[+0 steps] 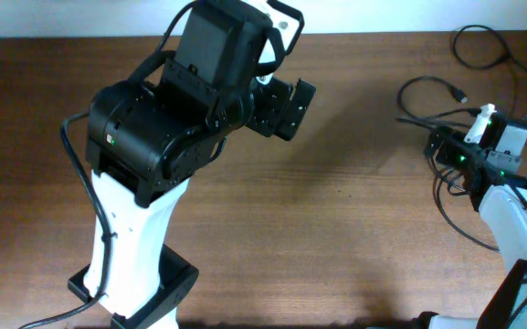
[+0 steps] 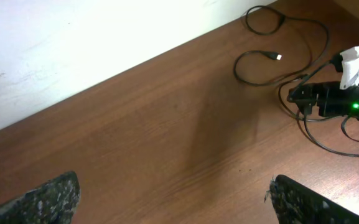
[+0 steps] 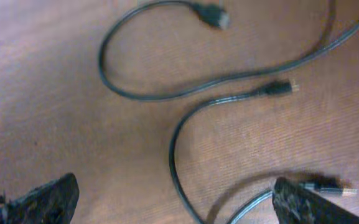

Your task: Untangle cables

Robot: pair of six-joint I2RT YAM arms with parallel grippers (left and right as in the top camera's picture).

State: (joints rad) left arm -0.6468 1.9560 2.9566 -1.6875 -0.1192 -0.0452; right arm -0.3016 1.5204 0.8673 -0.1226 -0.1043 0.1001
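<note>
On the tabletop [image 1: 336, 201] the cables [image 3: 170, 146] lay looped, and with left pincer [image 2: 176, 202] and right pincer [image 3: 176, 199] both wide and empty, we judged untangling unstarted.

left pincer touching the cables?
Apart. The left wrist view shows the left pincer open over bare table, with the cables lying well away at the frame's upper right.

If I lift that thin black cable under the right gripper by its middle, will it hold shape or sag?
Likely floppy: the cable lies in loose curves, so both ends should sag. Probably light, being thin. Its plug end may drag against the neighbouring cable and pull it along.
</note>
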